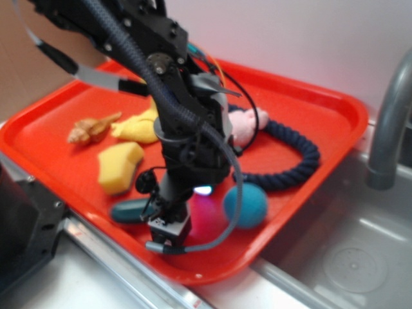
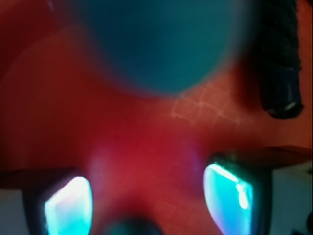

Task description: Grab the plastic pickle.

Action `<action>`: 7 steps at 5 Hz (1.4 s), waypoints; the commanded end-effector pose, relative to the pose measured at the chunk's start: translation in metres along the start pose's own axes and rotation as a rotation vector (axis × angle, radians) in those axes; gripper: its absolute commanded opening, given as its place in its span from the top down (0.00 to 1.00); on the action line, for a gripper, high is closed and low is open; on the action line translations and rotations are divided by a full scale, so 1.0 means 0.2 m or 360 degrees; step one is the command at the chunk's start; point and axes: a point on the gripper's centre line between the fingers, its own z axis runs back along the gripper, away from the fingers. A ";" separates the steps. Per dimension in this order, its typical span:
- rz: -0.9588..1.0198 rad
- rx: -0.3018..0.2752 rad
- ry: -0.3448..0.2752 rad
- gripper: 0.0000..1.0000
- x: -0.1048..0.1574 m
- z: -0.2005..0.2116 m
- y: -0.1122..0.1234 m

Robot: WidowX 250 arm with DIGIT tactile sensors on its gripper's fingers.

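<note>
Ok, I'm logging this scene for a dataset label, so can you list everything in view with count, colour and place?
Tray: one, red-orange, on the counter beside the sink.
Plastic pickle: one, dark teal-green, tray's front edge, partly behind the gripper.
Ball: one, blue, front of the tray, right of the gripper.
Rope: one, dark navy, curling across the tray's right half.
Yellow pieces: two, tray's left half.
Shell-like toy: one, tan, far left of the tray.
Pink toy: one, behind the arm.
Faucet: one, grey, right edge.
Gripper: one, black, low over the tray's front; fingers apart.

red tray (image 1: pixel 335 122), pickle (image 1: pixel 129 210), ball (image 1: pixel 252 205), rope (image 1: pixel 297 159)
</note>
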 end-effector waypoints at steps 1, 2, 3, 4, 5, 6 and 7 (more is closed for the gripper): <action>0.0105 0.0033 0.0022 0.00 -0.18 -0.03 0.05; 0.0275 0.0015 0.0017 0.00 -0.20 0.06 -0.04; 0.0481 0.0072 -0.0176 0.00 -0.34 0.26 -0.09; 0.0552 0.0069 -0.0291 0.00 -0.41 0.33 -0.11; 0.0505 0.0023 -0.0274 0.00 -0.42 0.34 -0.12; 0.0443 -0.0038 -0.0103 0.00 -0.46 0.28 -0.12; 0.0282 -0.0105 0.0039 0.00 -0.49 0.18 -0.09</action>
